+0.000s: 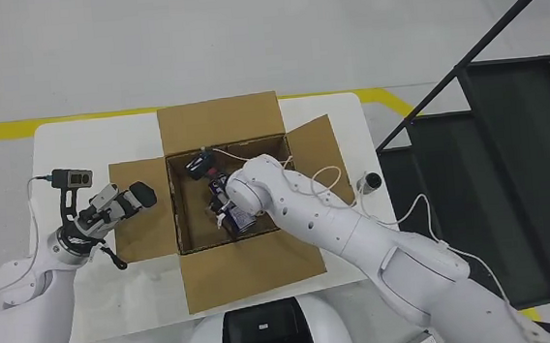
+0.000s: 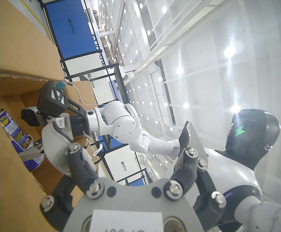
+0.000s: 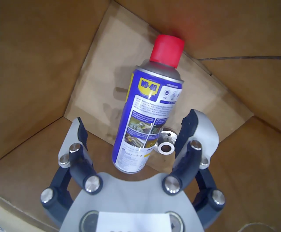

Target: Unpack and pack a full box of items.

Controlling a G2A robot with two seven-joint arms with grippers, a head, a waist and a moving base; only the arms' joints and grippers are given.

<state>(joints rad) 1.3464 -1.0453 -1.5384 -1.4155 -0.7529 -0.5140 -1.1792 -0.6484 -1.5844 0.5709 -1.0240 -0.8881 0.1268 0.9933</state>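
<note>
An open cardboard box point(image 1: 223, 122) stands on the white table point(image 1: 79, 148). Inside it is a blue spray can point(image 3: 149, 105) with a red cap, and beside it a small silver metal ring point(image 3: 166, 142) lies on the box floor. My right gripper point(image 3: 135, 119) is down in the box point(image 1: 226, 210), open, with its fingers on either side of the can's lower half and a gap on both sides. My left gripper point(image 1: 122, 201) hangs open and empty above the box's left flap. From the left gripper point(image 2: 131, 142), the can point(image 2: 13, 131) shows over the box wall.
All the box's flaps are folded out flat. A small black and grey cylindrical object sits at the table's right edge. Dark metal stairs point(image 1: 507, 153) stand to the right of the table. A yellow floor line runs behind it.
</note>
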